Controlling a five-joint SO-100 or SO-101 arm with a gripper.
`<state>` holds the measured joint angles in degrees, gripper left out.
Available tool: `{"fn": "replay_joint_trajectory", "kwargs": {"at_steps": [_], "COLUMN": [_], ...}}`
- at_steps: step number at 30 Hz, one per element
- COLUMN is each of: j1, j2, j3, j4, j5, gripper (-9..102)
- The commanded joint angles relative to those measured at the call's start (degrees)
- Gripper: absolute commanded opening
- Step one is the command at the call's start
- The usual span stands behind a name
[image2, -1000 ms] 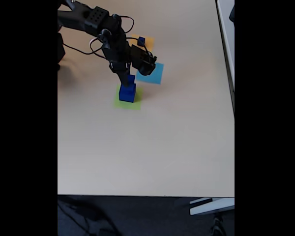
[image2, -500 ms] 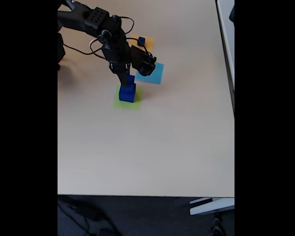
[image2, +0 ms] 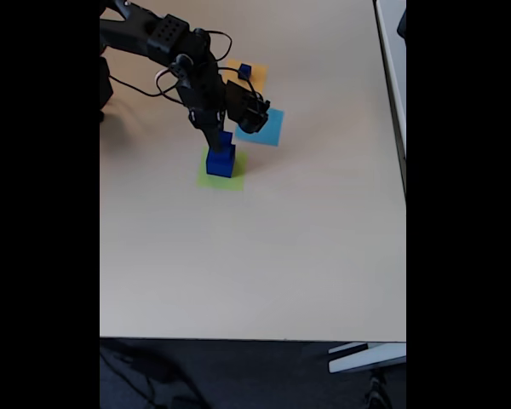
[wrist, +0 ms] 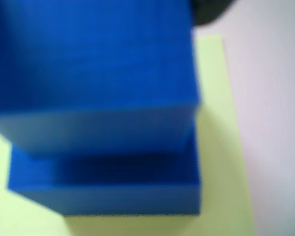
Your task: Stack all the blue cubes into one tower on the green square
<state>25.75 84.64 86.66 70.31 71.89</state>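
Large blue cube (image2: 221, 162) on green square (image2: 210, 180), medium cube (wrist: 93, 73) held partly in its open top, solid dark blue. Small cube (image2: 244, 72) left, well apart on orange square (image2: 257, 75) (judged two-thirds done). Hand (image2: 219, 136) at medium cube; gripping it.

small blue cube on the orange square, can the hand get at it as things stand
Probably yes. In the fixed view the small blue cube sits alone on the orange square, top and sides uncovered, near the arm. But the hand is holding the medium cube partly in the large cube, so it must let go of that first.
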Motion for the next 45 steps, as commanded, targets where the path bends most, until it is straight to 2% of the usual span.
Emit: {"fn": "replay_joint_trajectory", "kwargs": {"at_steps": [1, 13, 25, 45], "j1": [0.0, -0.1, -0.1, -0.1], "j2": [4.2, 4.2, 4.3, 4.5], "j3": [-0.3, -0.2, 0.1, 0.5], "j4": [-1.0, -1.1, -1.3, -1.8], "j5": [0.3, 0.1, 0.0, -0.8], "gripper": [4, 5, 14, 20]}}
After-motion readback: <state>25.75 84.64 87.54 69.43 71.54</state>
